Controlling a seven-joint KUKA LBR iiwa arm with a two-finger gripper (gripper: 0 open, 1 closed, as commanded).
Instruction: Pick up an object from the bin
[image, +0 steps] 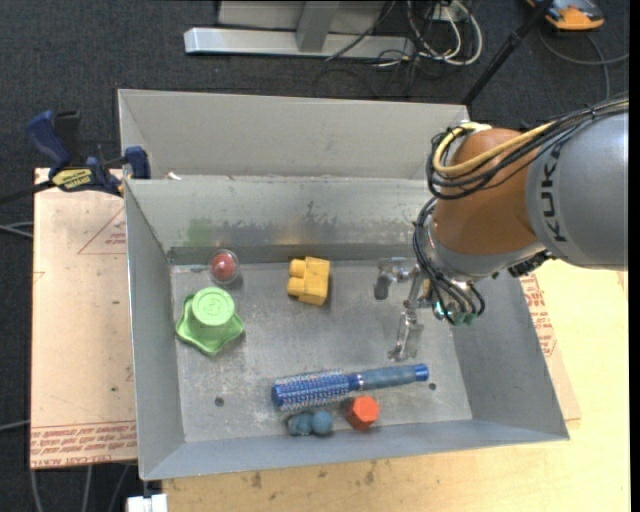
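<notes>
Camera view, nearest first: against the near wall of the grey bin lie a small blue lump, whose kind is hard to make out, and just beside it a small orange piece. Both touch or nearly touch the blue brush, which lies lengthwise along that wall, bristle head to the left and handle to the right. Above the handle end hangs the gripper. Its two metal fingers are spread apart with nothing between them but bare floor, and the lower one ends close over the handle; whether it touches cannot be told. No thing is held, and the brush is the nearest thing to the claw. The arm's orange cover, cables and grey body hide the far right corner and part of the right wall. There is open floor in the middle of the bin and along its right side. To the left, near the left wall, a green cup-like thing stands well apart from the gripper. Farther back are a yellow block and, by the far wall just behind the green thing, a small red ball.
</notes>
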